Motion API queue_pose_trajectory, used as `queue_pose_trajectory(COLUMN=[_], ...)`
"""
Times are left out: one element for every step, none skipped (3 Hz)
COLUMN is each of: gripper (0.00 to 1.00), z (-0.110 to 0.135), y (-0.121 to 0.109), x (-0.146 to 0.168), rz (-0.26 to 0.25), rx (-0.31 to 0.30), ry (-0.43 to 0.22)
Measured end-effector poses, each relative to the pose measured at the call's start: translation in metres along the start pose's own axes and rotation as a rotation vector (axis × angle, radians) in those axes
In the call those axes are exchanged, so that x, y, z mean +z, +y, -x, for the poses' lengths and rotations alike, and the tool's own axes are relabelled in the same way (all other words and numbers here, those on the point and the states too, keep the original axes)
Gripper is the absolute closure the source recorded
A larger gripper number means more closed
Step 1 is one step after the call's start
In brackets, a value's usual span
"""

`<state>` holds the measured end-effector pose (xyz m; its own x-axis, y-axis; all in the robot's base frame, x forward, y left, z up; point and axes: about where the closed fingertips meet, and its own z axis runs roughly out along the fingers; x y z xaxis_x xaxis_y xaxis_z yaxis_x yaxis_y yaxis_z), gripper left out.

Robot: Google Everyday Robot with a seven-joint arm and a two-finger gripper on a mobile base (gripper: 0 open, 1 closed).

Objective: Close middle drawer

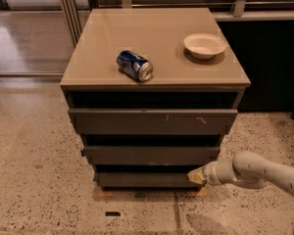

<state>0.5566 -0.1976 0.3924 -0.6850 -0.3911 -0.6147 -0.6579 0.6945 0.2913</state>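
The middle drawer (152,155) is the medium-width grey-brown front in the cabinet, between a wider scratched front (152,121) above and the narrowest front (142,179) below. A dark gap shows above it, and I cannot see its interior. My gripper (195,176) comes in from the lower right on a pale arm. In the picture its tip is at the right end of the bottom front, just below the middle drawer's right corner.
A blue soda can (134,65) lies on its side on the cabinet top (157,28), with a white bowl (204,45) at the back right. Speckled floor surrounds the cabinet. A dark counter stands behind on the right, and metal posts at the back left.
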Motion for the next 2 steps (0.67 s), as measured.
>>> queue_pose_trajectory(gripper=[0.36, 0.12], z=[0.0000, 0.0000], y=[0.0000, 0.0000], x=[0.0000, 0.0001], rz=[0.000, 0.000], rx=[0.000, 0.000], ry=[0.000, 0.000])
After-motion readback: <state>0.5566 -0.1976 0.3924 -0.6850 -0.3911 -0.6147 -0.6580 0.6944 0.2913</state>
